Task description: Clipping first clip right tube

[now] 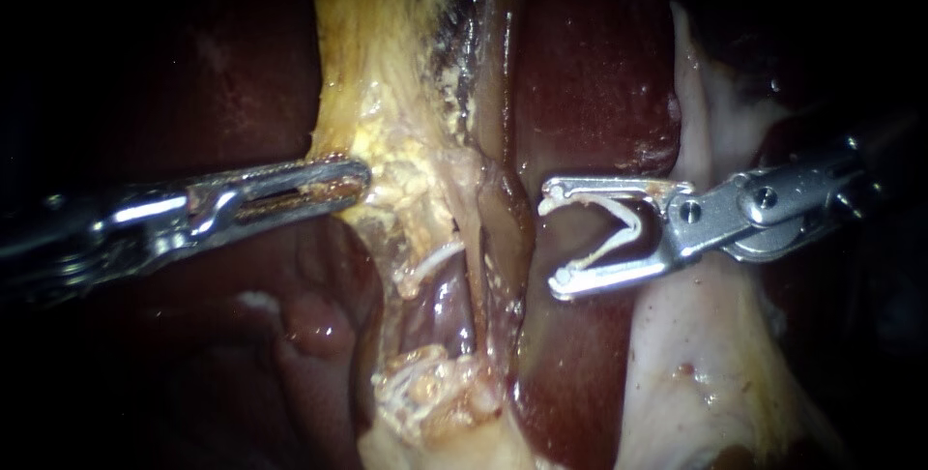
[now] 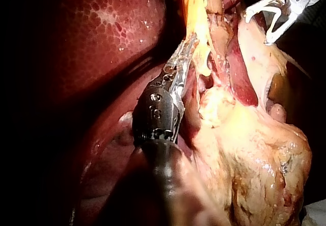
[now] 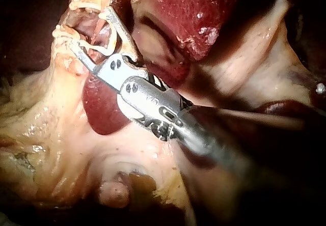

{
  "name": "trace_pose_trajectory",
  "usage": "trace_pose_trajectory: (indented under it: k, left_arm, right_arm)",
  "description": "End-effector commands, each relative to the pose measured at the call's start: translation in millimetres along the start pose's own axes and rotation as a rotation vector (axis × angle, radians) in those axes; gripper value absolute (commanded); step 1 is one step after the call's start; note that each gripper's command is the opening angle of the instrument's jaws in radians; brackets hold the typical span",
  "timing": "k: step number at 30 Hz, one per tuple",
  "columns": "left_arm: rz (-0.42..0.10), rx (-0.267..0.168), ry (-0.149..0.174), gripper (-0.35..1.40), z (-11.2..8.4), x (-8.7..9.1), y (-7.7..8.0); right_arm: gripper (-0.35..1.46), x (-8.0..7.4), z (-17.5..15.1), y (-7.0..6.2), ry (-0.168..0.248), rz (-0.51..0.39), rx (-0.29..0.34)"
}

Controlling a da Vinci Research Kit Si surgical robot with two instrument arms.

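In the endoscope view, the left instrument (image 1: 333,183) reached in from the left edge to the middle of the frame, its claw pressed together and pinching the edge of the yellowish tissue (image 1: 387,132) that ran down from the top centre. The right instrument (image 1: 556,238) came in from the right edge, its claw spread wide and holding an open white clip (image 1: 630,221) between its two halves. The clip's mouth faced the right tube (image 1: 503,223), a brownish strand standing upright at centre frame. The clip's tips stood just beside the tube, not around it. Dark red liver (image 1: 590,83) filled the upper centre behind them. In the left wrist view, the left instrument (image 2: 188,45) held its claw closed on the yellowish tissue (image 2: 196,12), with mottled liver (image 2: 112,37) beside the shaft. Ahead and off to the far side, the right instrument (image 2: 257,28) showed the white clip (image 2: 265,4) gaping in its spread claw. In the right wrist view, the right instrument (image 3: 84,25) carried the white clip (image 3: 116,32) open ahead of it, its mouth over reddish strands. Whether any strand lay inside that mouth could not be told from here. The liver (image 3: 193,7) lay beside the claw.
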Motion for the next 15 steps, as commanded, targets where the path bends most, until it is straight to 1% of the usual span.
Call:
trace_pose_trajectory:
  k: [1, 3, 4, 7, 8, 10, 15]
  left_arm:
    - [0.0, 0.001, 0.001, -0.35, -0.3, -0.2, 0.0]
    - [-0.002, 0.005, 0.005, -0.35, -0.9, -0.7, 0.1]
    - [-0.003, 0.01, 0.008, -0.35, -1.2, -1.0, 0.1]
    - [-0.006, 0.0, 0.005, -0.35, -2.6, -1.9, 0.2]
    - [-0.008, -0.005, 0.007, -0.35, -3.1, -2.2, 0.1]
    - [-0.011, -0.006, -0.002, -0.35, -3.9, -2.7, -0.2]
    - [-0.026, -0.003, -0.014, -0.35, -5.4, -3.4, -1.8]
  right_arm:
    - [0.6, 0.0, 0.1, -0.1, -0.009, 0.022, 0.01]
    - [0.59, -0.3, 0.6, 0.0, -0.036, 0.078, 0.041]
    - [0.59, -0.4, 0.9, 0.0, -0.058, 0.099, 0.059]
    - [0.58, -1.3, 2.2, 0.0, -0.133, 0.157, 0.112]
    - [0.58, -1.8, 2.8, 0.0, -0.156, 0.183, 0.132]
    - [0.58, -2.7, 3.5, -0.1, -0.166, 0.202, 0.148]
    - [0.58, -5.6, 5.6, 0.0, -0.174, 0.252, 0.178]
